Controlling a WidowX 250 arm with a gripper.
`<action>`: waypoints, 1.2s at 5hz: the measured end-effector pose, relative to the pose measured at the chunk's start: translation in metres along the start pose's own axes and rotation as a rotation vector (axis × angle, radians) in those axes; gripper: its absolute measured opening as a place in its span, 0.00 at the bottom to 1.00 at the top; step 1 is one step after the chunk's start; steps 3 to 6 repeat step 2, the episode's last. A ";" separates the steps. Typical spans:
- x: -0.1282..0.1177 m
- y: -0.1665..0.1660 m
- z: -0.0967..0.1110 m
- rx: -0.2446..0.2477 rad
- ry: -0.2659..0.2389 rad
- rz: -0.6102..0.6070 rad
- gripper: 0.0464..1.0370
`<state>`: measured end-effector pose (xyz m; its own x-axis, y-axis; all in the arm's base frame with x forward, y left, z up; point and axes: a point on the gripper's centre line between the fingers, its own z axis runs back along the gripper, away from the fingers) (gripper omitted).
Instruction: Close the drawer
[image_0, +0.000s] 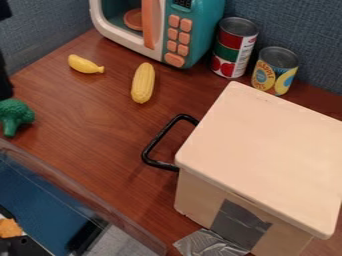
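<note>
The drawer's black angular loop handle (160, 135) juts from the left side of a cream box-shaped cabinet (267, 145) at the right; the drawer front is hidden, so I cannot tell how far in it sits. Grey tape (240, 222) covers part of the cabinet's near side. The cabinet stands on a reddish-brown wood-grained surface (87, 110). Beyond it are a red-and-green tin can (234, 47) and a yellow-labelled tin can (274, 70). Leftward lie a yellow plastic corn cob (143, 83), a small yellow banana-like toy (85, 64) and green toy broccoli (13, 116). A teal-and-white toy microwave (204, 30) stands before blue fabric-like walls (307, 25). At the left edge, the black tool (5, 80) is cut off; I cannot tell whether it is released or clenched
</note>
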<state>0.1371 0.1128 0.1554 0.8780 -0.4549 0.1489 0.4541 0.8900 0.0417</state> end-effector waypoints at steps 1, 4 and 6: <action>-0.014 0.004 -0.001 -0.001 0.056 -0.010 0.96; -0.024 0.006 0.001 0.015 0.099 -0.016 0.96; -0.024 0.006 0.001 0.015 0.099 -0.016 0.96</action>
